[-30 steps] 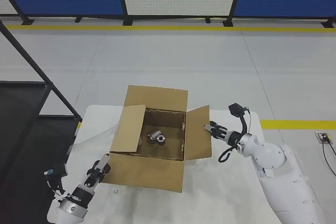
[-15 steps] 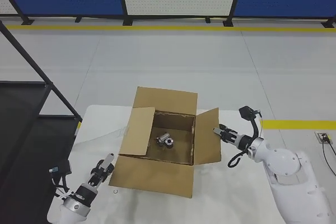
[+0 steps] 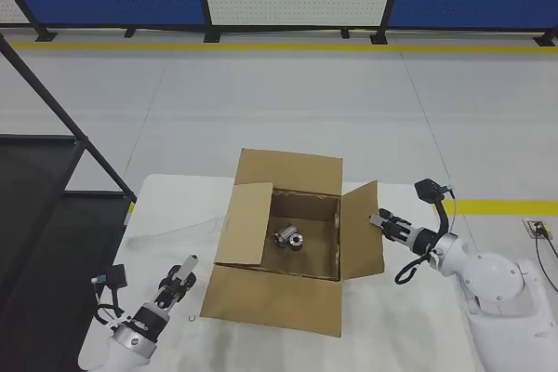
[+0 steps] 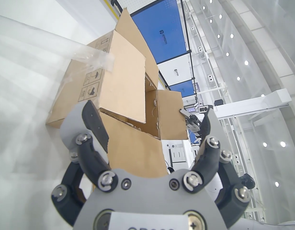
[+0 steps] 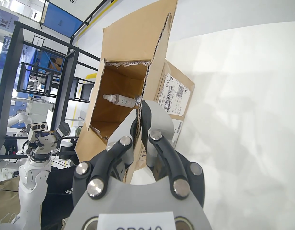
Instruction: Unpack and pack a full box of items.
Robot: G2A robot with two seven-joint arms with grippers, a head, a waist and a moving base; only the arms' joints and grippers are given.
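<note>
While R gripper (image 5: 140, 111) pinches the right flap (image 3: 361, 244) of the cardboard box (image 3: 274, 302), L gripper (image 3: 179, 281) sits fingers spread; box prob. light, flap bendy, so hold nr fold.

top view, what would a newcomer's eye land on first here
The open box in the middle of the table, with a bottle lying inside. The right gripper is shut on the side flap nearest it. The left gripper sits open near the box's front corner, not touching it.
</note>
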